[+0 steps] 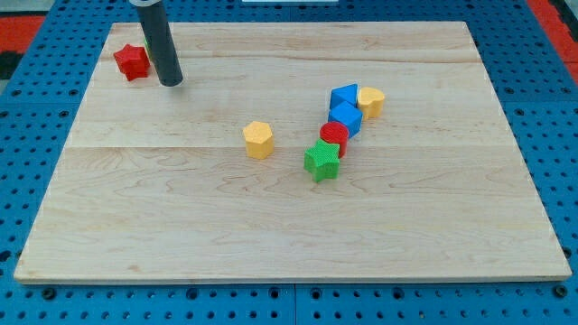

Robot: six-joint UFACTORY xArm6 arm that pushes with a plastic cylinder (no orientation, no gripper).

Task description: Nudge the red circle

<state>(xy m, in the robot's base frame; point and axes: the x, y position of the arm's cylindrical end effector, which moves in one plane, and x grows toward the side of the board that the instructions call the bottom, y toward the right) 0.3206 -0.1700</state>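
Note:
The red circle stands right of the board's middle, in a tight diagonal row of blocks. A green star touches it at the lower left and a blue block at the upper right. My tip rests on the board near the top left corner, far left of the red circle. A red star lies just left of my tip, apart from it.
A second blue block and a yellow heart sit at the upper end of the row. A yellow hexagon stands alone near the board's middle. The wooden board lies on a blue pegboard.

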